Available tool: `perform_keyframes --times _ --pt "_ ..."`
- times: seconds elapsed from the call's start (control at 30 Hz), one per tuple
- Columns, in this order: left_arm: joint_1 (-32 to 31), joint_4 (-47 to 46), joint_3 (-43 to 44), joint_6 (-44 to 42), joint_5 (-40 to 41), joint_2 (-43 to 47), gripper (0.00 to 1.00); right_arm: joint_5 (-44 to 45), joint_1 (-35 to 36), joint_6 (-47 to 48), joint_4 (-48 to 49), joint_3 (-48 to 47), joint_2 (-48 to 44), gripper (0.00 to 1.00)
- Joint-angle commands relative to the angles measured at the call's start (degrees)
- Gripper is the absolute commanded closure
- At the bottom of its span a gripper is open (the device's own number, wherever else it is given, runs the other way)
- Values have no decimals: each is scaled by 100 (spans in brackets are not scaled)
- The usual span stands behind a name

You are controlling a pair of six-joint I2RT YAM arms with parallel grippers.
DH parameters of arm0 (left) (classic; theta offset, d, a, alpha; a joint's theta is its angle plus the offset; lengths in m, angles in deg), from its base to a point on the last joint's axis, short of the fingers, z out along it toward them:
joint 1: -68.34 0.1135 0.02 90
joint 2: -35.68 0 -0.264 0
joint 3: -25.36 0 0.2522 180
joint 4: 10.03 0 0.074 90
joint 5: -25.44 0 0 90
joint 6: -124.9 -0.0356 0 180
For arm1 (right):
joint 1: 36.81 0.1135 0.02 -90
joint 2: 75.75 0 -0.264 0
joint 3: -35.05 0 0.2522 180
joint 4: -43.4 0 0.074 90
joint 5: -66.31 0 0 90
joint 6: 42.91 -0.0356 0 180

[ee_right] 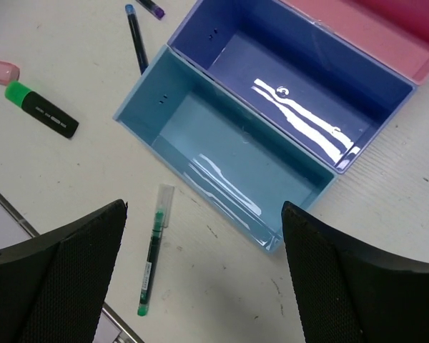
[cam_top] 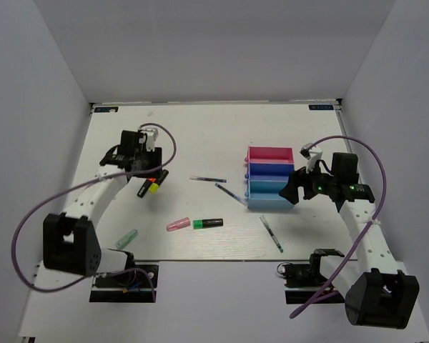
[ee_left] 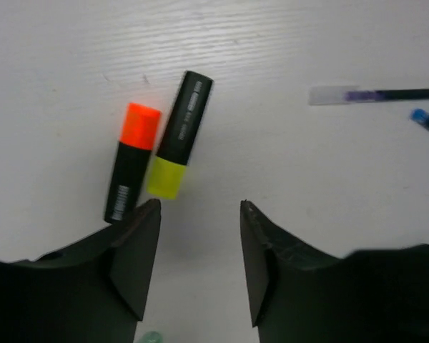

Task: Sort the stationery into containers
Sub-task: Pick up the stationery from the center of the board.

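Observation:
My left gripper (ee_left: pixel 200 207) is open and empty, just above two black highlighters, one with an orange cap (ee_left: pixel 132 161) and one with a yellow cap (ee_left: pixel 179 136); they lie side by side (cam_top: pixel 150 186). My right gripper (ee_right: pixel 204 207) is open and empty above the light blue tray (ee_right: pixel 229 153), joined to the purple-blue tray (ee_right: pixel 300 78) and the pink tray (ee_right: pixel 386 28). A green pen (ee_right: pixel 154 250) lies before the trays. A green highlighter (cam_top: pixel 208 223), a pink one (cam_top: pixel 178 224) and a pale green one (cam_top: pixel 127 238) lie near the front. A blue pen and a purple pen lie left of the trays (cam_top: pixel 269 179).
White walls close the table on three sides. The table's front edge (cam_top: pixel 214 259) runs just before the green pen (cam_top: pixel 272 234). Purple cables loop from both arms. The three trays hold nothing.

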Motion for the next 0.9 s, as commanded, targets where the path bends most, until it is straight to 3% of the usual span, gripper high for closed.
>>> perform_keyframes --times 0.0,0.17,0.87 --pt "164 713 839 -448 781 -959 43 -271 49 57 -151 -208 15 10" --pt "270 673 1204 -853 1433 -1693 43 -227 31 154 -231 -270 -29 10" --pt "499 -164 439 -888 484 -2396 40 -209 13 83 -178 -217 -126 10"
